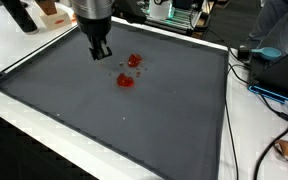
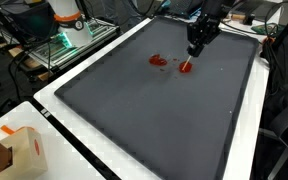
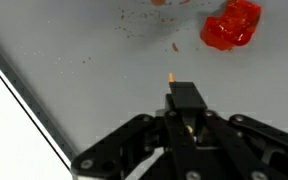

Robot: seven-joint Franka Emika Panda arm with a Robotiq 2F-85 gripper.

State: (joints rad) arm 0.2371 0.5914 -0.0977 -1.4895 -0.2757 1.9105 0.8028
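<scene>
Offset is the key: the red crumpled lump (image 3: 232, 25) lies ahead of the fingers (image 3: 184, 100) and off to their right in the wrist view, apart from them, flat on the dark grey mat (image 1: 164, 120); it is a squat, glossy blob with no clear long axis. The fingers look pressed together with a tiny tan sliver (image 3: 171, 75) at the tips; can't tell if it is pinched. Further ahead sits a second red piece (image 3: 160, 2), with red specks (image 3: 174, 46) scattered nearer the fingers.
</scene>
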